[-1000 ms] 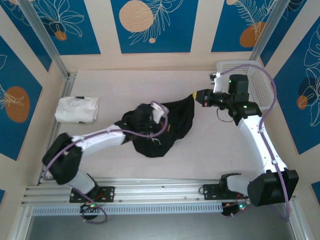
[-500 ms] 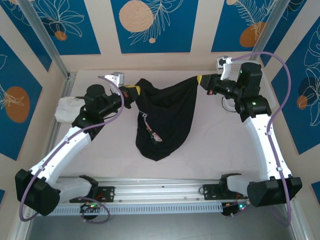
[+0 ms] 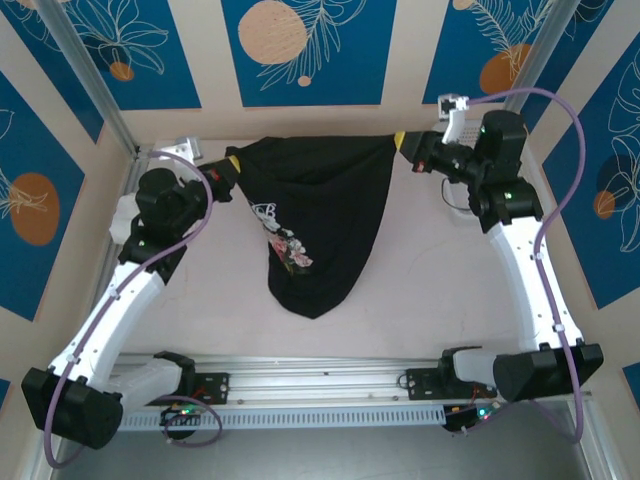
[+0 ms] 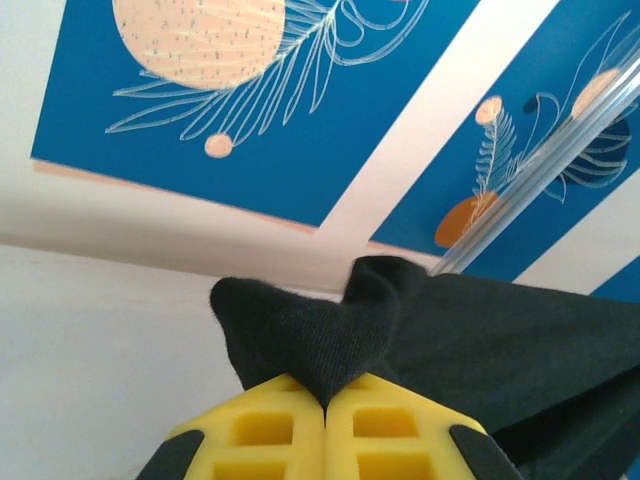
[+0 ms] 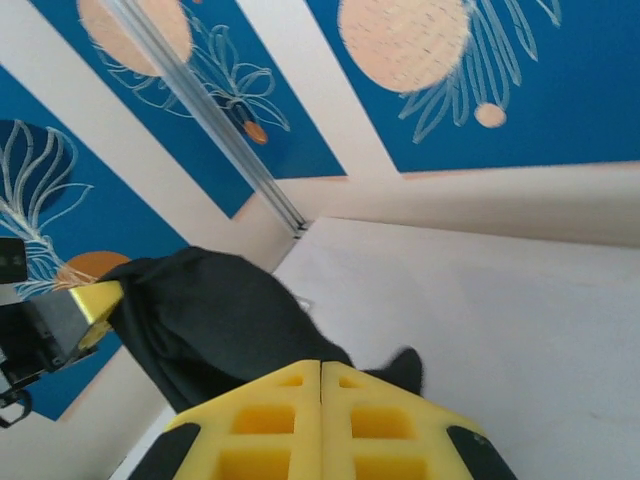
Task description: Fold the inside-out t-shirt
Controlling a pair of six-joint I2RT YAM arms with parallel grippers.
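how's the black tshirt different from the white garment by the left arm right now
Colour: the black t-shirt carries a floral print; the white garment looks plain.
Pose: the black t-shirt hangs stretched between the left pincer and the right pincer, narrowing to a point toward the table; the white garment lies on the table, largely hidden behind the left arm.
Shared: both are soft cloth.

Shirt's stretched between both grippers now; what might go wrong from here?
The left gripper and right gripper each pinch only a small tuft of the black floral-print cloth t-shirt, so a corner may slip free.
The shirt hangs to a bunched point, so laying it down may trap creases.
The left arm is high above the white folded garment and might snag it if lowered there.
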